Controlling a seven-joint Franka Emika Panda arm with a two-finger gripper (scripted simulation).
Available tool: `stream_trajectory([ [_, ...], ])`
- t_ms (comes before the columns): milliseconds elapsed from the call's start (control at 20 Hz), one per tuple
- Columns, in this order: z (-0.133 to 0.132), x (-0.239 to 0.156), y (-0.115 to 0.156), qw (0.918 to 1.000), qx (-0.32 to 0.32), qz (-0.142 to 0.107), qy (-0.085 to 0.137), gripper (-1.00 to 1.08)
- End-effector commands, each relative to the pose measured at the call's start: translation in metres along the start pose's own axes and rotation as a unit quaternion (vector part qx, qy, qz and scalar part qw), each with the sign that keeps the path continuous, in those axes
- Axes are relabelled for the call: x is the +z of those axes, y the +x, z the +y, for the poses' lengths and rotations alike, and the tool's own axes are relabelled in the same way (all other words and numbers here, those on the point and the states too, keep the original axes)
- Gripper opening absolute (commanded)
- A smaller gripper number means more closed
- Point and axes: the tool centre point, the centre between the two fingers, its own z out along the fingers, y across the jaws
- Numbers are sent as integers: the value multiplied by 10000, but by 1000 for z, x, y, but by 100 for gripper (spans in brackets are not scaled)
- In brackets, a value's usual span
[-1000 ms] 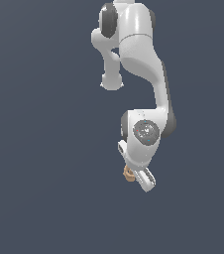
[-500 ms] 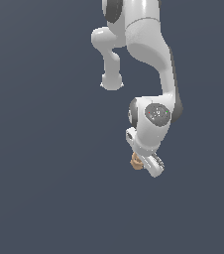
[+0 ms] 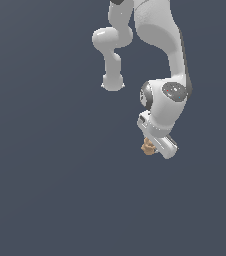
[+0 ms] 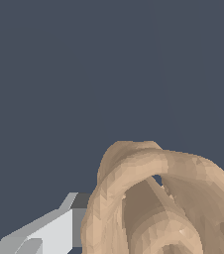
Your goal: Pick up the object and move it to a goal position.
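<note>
The object is a small tan lobed piece, showing just beside the white hand of my arm in the exterior view. It fills much of the wrist view as a tan ringed shape, right against one white finger. My gripper is shut on the object; the other finger is hidden behind it. The object hangs clear above the dark grey ground.
The white arm reaches down from the upper edge of the exterior view, with its base and shoulder at the exterior view's upper middle. Plain dark grey surface lies all around.
The arm has carried the held object upward and toward the exterior view's right over the last second. The grip on it has stayed the same.
</note>
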Motion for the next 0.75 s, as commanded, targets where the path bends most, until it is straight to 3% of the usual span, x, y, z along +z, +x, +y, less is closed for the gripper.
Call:
stream_trajectory([
  [0, 8, -7, -18, 10000, 2, 0, 1, -100],
  [350, 24, -22, -55, 10000, 2, 3, 2, -100],
  [700, 29, -28, -69, 10000, 5, 5, 1, -100],
])
